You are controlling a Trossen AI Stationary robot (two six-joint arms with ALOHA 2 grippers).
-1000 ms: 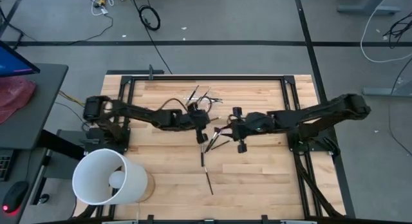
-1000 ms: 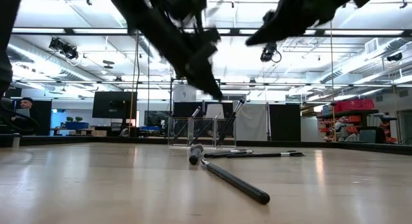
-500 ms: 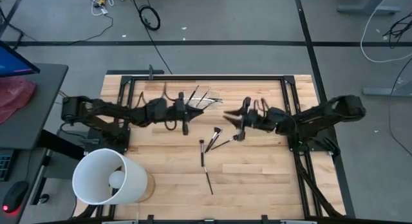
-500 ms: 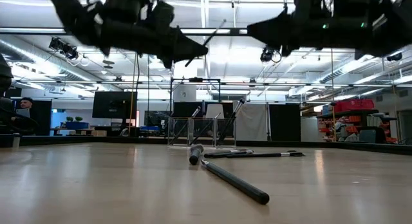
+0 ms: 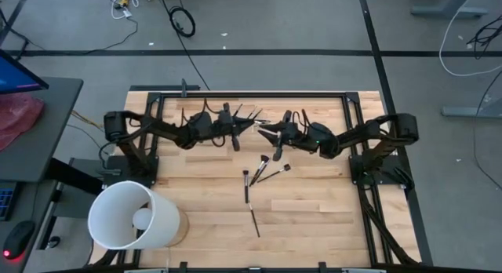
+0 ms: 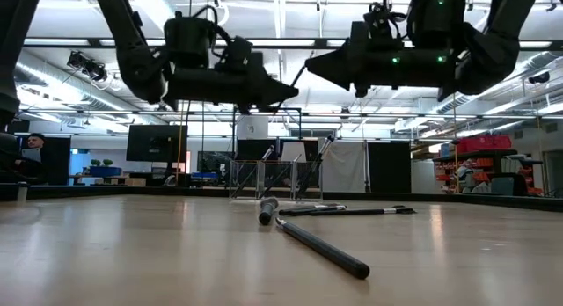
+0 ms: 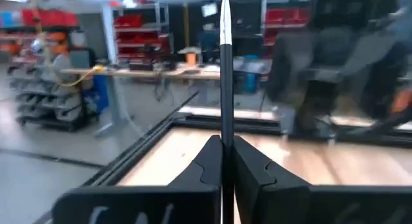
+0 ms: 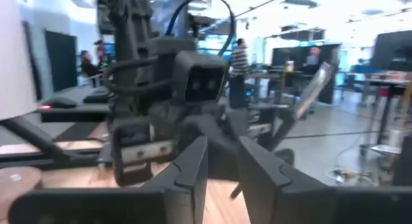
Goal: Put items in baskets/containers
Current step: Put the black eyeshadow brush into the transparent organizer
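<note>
My left gripper [image 5: 241, 132] hangs level over the table's far middle, shut on a thin dark brush [image 7: 225, 69]. Facing it from the right, my right gripper [image 5: 263, 132] is open with nothing between its fingers [image 8: 193, 166]. Between and just behind them stands the small clear holder [image 6: 274, 178], with several brushes leaning in it, their handles fanning out over its rim [image 5: 252, 116]. Several more brushes lie flat on the wood nearer the front: two side by side [image 5: 268, 168] and two end to end [image 5: 249, 201]. My left gripper pinches the brush's thin dark handle [image 7: 224, 130] between its two fingers. The fingers come level from the table's left. The brush sticks out past the fingertips and slants upward [image 6: 297, 76], lifted clear of the table.
A large white bucket [image 5: 129, 218] stands at the table's near left corner. A black frame [image 5: 251, 94] runs along the table's far edge and sides. Bare wood lies at the near right.
Both grippers have tipped from pointing down to level and moved toward the table's far edge, ending face to face by the holder. My left gripper has carried its brush up off the table. The brushes on the wood have stayed put.
</note>
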